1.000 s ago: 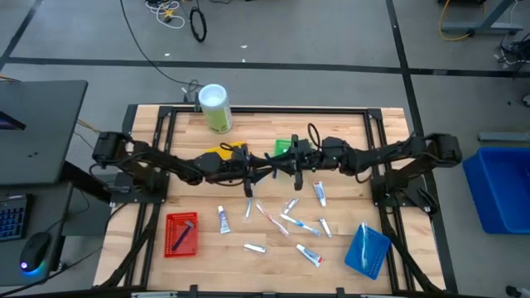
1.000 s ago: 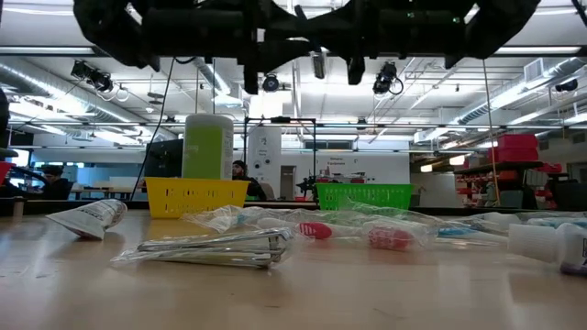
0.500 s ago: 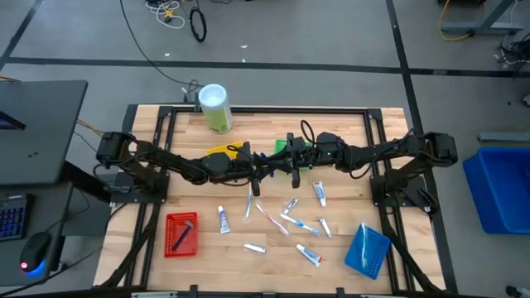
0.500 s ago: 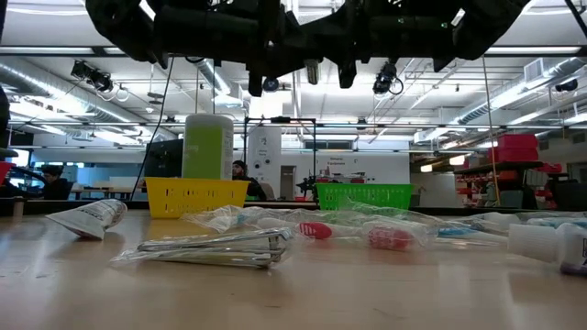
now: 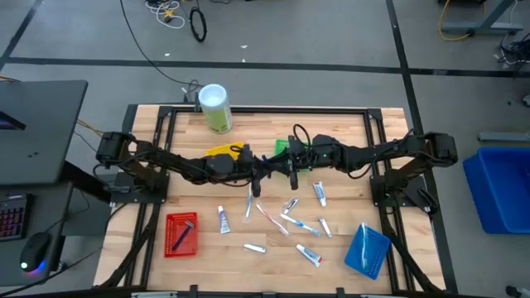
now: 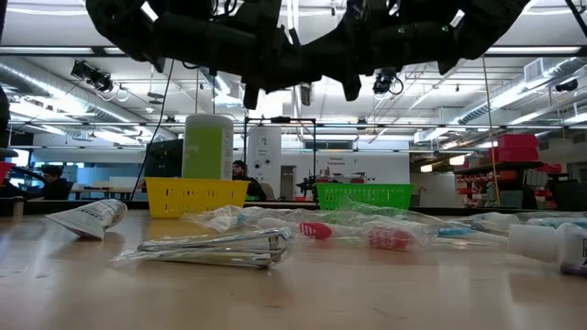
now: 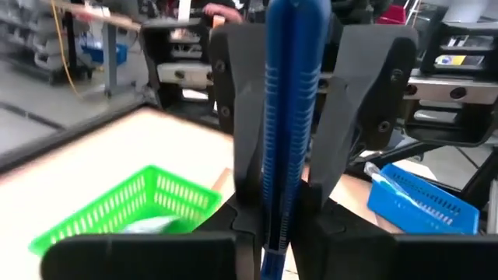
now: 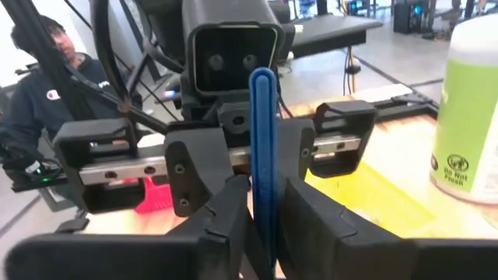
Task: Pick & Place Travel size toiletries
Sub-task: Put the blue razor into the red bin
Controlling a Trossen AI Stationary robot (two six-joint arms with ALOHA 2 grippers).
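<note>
Held in the air above mid-counter, the slim, stiff blue plastic razor (image 7: 286, 117) sits clenched between the left end effector (image 7: 284, 183) and the right end effector (image 8: 263, 206), probably light and slippery, best gripped mid-handle.

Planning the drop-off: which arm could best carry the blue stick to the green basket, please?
Probably right: left gripper and right gripper both hold the stick, but right sits beside the basket.
</note>
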